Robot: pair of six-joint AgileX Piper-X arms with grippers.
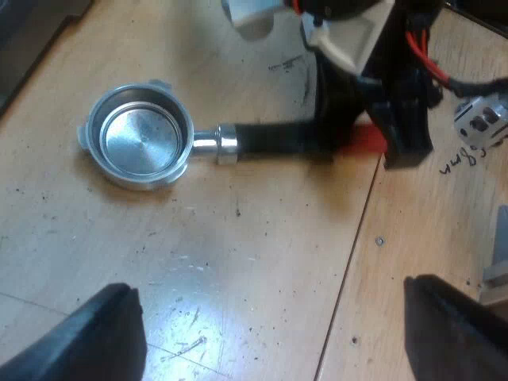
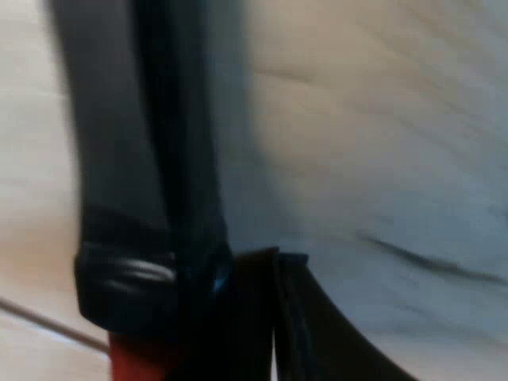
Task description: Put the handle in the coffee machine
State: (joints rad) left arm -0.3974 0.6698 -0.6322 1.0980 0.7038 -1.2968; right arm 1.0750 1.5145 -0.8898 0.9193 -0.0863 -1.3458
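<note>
The metal holder [image 1: 143, 147] lies flat on the wooden table with its empty basket facing up. Its dark handle [image 1: 274, 137] runs from the basket to a red end [image 1: 367, 141]. My right gripper [image 1: 361, 131] comes down over the handle beside the red end and appears shut next to the handle, not on it. Seen close up, the dark handle [image 2: 127, 159] has the black fingers together beside it just above the red end [image 2: 135, 361]. My left gripper [image 1: 274, 341] hovers above the table short of the holder, its fingers [image 1: 99, 337] wide apart and holding nothing.
A small silver metal part [image 1: 480, 119] rests on the table past the right gripper, near some handwriting. A seam [image 1: 349, 262] runs between the wooden boards. A dark edge [image 1: 24, 40] borders the table beyond the basket.
</note>
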